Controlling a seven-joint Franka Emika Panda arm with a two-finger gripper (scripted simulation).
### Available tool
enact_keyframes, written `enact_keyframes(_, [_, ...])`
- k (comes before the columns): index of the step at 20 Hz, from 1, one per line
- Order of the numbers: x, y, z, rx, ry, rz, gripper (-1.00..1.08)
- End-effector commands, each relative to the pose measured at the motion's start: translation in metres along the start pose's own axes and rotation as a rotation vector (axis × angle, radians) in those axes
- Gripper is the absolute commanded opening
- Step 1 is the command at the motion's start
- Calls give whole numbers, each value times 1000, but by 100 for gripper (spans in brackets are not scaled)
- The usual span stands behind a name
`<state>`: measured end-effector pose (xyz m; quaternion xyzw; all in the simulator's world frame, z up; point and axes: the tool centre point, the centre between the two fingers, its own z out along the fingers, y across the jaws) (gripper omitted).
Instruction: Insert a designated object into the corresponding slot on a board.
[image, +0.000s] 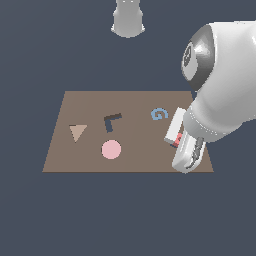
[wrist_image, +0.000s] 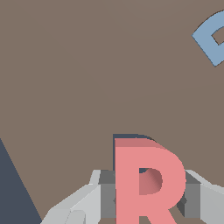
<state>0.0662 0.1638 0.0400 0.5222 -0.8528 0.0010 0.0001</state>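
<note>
**Pink R held over its slot**

Exterior view: the arm reaches over the brown board (image: 90, 162) at the exterior view's right, its gripper (image: 186, 150) low above the surface. A tan triangle (image: 77, 132), pink disc (image: 111, 149), blue G (image: 159, 114) and dark L recess (image: 111, 121) mark the board.

Wrist view: the fingers (wrist_image: 107, 199) clamp the pink R (wrist_image: 131, 183) from both sides. The dark slot (wrist_image: 127, 136) peeks out just behind its top edge; seating depth cannot be told.
</note>
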Motion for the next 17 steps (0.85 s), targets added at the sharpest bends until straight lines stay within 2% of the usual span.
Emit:
enact_keyframes(1, [0, 0, 0, 0, 0, 0, -100])
enact_keyframes(7, [0, 0, 10, 2, 0, 3, -100])
enact_keyframes(8, [0, 0, 10, 2, 0, 3, 100])
enact_keyframes(17, [0, 0, 10, 2, 0, 3, 100])
